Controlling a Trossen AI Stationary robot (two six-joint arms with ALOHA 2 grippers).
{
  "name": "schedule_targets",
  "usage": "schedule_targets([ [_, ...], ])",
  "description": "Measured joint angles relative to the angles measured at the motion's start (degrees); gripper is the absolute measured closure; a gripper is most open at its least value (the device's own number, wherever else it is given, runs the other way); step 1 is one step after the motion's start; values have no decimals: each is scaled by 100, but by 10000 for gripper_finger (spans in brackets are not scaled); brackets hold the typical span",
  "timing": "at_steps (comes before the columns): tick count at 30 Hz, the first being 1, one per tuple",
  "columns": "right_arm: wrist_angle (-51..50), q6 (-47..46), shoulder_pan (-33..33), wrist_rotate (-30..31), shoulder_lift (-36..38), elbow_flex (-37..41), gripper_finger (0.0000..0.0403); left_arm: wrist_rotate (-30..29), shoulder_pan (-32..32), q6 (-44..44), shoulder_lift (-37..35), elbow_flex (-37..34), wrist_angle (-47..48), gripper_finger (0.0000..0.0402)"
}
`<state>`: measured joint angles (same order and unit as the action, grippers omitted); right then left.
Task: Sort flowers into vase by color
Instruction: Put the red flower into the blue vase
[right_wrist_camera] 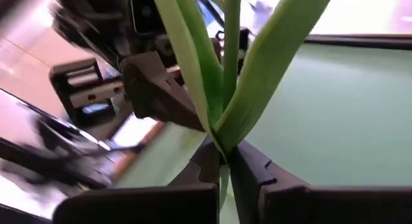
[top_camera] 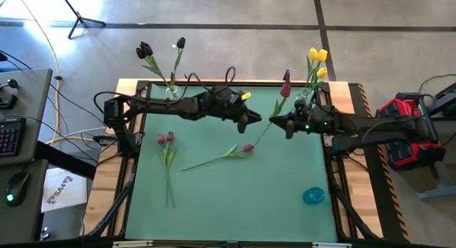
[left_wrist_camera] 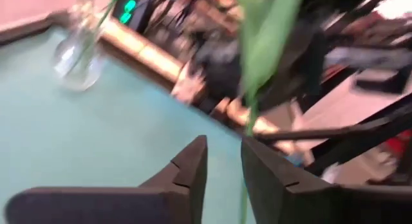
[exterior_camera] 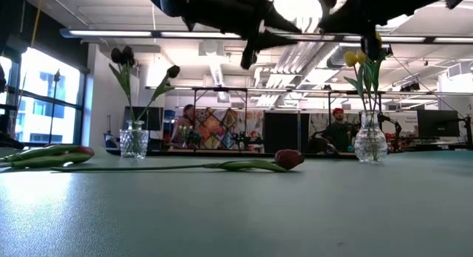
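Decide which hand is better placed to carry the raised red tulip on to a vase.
Right, probably. The right hand is shut on the raised red tulip just below its leaves. The left hand has its fingers apart just short of the stem, not clamped.

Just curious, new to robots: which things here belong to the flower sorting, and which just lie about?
In the job: red tulip in the right gripper, loose red tulips, black-tulip vase, yellow-tulip vase, blue glass vase.
Lying about: keyboard, red machine.
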<state>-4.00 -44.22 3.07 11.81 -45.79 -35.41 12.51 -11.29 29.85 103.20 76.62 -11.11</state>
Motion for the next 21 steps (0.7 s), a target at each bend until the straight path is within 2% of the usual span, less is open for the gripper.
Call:
schedule_targets([
  [4,-2036,492,-96,16,126,-775,401,-161,15,-289,2,-2,750,294],
  [8,-3676,800,-445,179,122,-1642,402,-176,69,-508,2,-7,1210,286],
  [14,-4600,208,-1290,425,128,-2393,402,-727,176,-435,2,-5,1302,286],
  [21,-5388,-1068,-3007,377,110,-2776,402,-1003,336,-158,2,-4,1294,286],
])
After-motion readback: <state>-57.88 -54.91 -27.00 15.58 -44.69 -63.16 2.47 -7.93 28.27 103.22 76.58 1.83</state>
